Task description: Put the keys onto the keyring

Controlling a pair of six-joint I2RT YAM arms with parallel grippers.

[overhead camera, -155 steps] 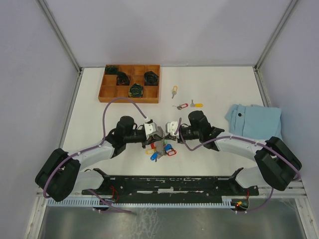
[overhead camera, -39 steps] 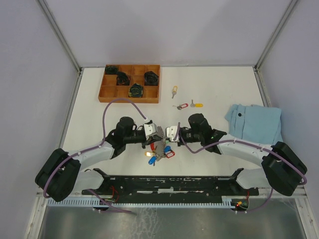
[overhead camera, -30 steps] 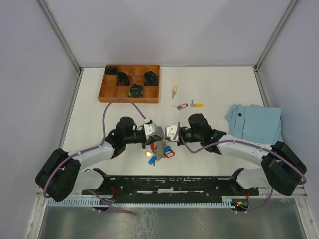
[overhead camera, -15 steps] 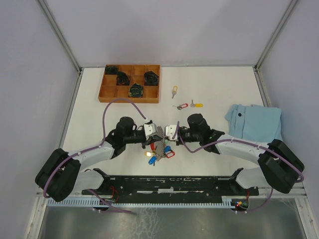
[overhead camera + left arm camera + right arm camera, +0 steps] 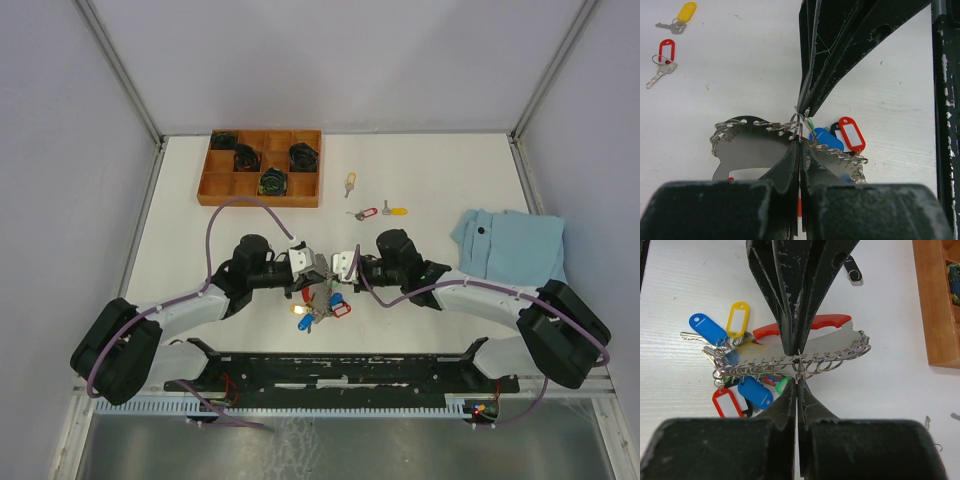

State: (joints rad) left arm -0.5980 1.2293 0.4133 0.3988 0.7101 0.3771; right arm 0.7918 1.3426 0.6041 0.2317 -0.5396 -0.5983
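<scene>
We see the left hand (image 5: 316, 270) reaching low over the tabletop (image 5: 450, 170), pinched shut on one keyring (image 5: 320, 302) at centre front, the right hand (image 5: 333, 272) meeting it tip to tip, likewise clamped on its edge, both barely shifted since a second ago, three loose keys (image 5: 363, 213) lying farther back

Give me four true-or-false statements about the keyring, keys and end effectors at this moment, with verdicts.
1. The left end effector and the right end effector are both shut on the keyring. True.
2. Three loose keys lie on the table, off the keyring. True.
3. The wooden tray is empty. False: four compartments hold dark objects.
4. The blue cloth lies on the robot's left. False: it lies on its right.
</scene>
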